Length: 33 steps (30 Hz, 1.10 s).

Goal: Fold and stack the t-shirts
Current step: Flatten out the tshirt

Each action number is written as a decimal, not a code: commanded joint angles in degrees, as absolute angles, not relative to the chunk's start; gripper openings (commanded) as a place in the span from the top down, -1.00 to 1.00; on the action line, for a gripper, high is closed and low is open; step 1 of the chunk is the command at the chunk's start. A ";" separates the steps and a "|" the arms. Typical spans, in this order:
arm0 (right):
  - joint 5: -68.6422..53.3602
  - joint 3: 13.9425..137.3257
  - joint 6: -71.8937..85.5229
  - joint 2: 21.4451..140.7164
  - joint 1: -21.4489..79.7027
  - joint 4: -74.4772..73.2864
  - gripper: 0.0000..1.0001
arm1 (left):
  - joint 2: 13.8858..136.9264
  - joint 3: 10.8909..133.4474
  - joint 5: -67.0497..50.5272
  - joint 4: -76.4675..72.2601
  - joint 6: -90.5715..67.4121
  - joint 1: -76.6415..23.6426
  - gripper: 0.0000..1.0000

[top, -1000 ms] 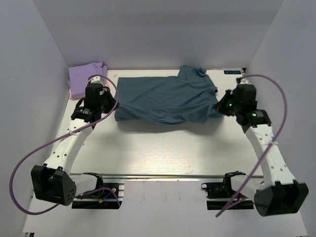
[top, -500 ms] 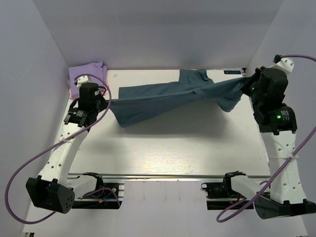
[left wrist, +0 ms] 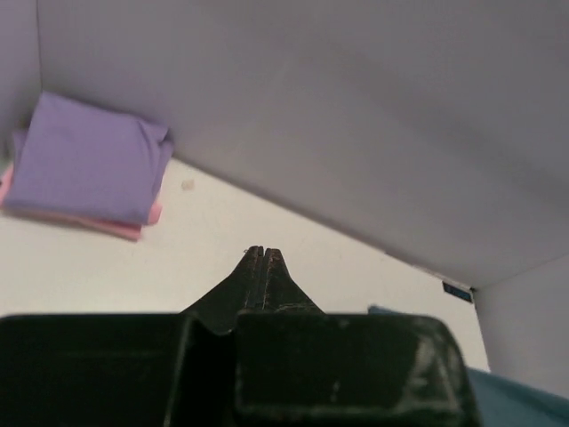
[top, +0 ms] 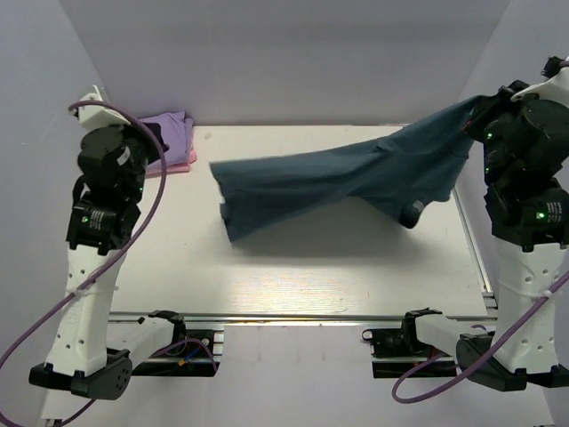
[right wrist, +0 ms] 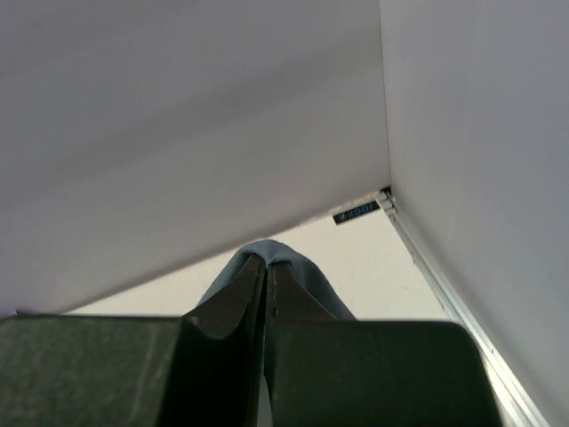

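Note:
The dark teal t-shirt (top: 329, 178) hangs stretched from its right end, which is raised high at the right wall, down to its left end loose in the air over the table (top: 293, 267). My right gripper (top: 476, 120) is shut on that raised end, and teal cloth (right wrist: 302, 276) bulges round the tips of the right gripper (right wrist: 268, 262). My left gripper (top: 147, 133) is lifted above the back left corner, shut (left wrist: 260, 252) with nothing between its fingers, apart from the shirt. A folded lavender t-shirt (left wrist: 84, 160) lies on a folded pink one (left wrist: 107, 224) in that corner.
White walls close in the table on the left, back and right. A metal rail (top: 471, 240) runs along the right edge. A small dark label (right wrist: 356, 213) sits at the back right corner. Both arm bases and cables stand at the near edge.
Both arms rose. The right gripper carried the shirt's right end up toward the right wall. The shirt's left end is no longer in the left gripper, which moved up and left.

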State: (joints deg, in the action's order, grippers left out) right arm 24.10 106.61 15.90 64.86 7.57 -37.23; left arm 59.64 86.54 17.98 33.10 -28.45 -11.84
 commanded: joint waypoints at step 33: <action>16.44 49.69 37.79 67.49 7.64 -37.52 1.00 | 82.62 68.91 -23.64 24.87 -21.71 -14.94 -1.00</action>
State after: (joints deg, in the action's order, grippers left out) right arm 18.50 53.10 31.88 65.58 7.53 -34.00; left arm 85.38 68.99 -20.88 27.20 -22.72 -14.50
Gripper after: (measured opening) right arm 0.011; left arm 0.993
